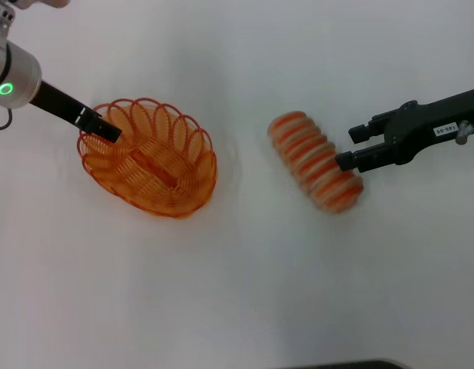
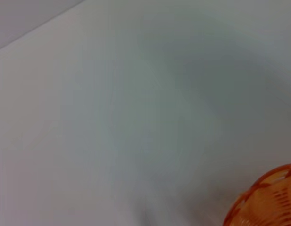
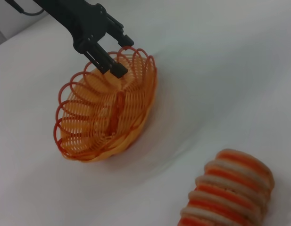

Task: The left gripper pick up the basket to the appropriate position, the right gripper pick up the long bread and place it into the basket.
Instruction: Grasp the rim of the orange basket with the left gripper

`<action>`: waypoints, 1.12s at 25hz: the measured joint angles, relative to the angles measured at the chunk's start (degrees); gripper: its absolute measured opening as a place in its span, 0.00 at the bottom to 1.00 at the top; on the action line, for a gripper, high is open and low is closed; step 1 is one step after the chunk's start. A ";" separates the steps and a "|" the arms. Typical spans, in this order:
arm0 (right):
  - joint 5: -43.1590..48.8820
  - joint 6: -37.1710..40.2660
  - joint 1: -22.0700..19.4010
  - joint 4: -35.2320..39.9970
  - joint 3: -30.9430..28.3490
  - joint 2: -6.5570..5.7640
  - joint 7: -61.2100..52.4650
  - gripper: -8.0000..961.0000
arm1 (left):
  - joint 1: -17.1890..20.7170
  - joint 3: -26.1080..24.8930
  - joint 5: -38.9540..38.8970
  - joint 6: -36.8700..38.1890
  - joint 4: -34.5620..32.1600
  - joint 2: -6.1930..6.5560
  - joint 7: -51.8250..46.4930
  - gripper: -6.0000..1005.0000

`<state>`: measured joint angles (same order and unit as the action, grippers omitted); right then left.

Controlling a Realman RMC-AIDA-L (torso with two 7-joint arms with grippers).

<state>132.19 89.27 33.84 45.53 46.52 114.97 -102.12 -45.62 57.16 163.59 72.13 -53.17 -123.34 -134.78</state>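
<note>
White table (image 1: 244,292) under both arms. The basket (image 1: 148,157) sits on the robot's left side of the surface, upright, long axis running diagonally. The left gripper (image 1: 110,129) reaches in from the upper left and its fingers are open at the looped rim at the basket's far-left end; the right wrist view shows the same open fingers at the rim loops (image 3: 114,69). In the left wrist view only a sliver of the basket's rim (image 2: 268,200) shows at the corner. The long bread (image 1: 315,161) lies flat on the table well to the right of the basket, angled diagonally, apart from it. The right gripper (image 1: 346,147) comes in from the right edge, its jaws spread, the lower finger touching or just beside the loaf's right side, the upper finger clear of it. Bread not lifted.
</note>
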 joint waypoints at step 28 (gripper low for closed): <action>0.08 0.14 0.22 0.54 -0.41 -0.01 -0.01 0.75 | -1.14 -0.98 -0.09 1.95 2.07 0.42 -1.95 0.17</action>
<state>132.27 89.41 34.05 46.06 46.11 114.96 -102.13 -46.76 56.18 163.49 74.08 -51.10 -122.93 -136.73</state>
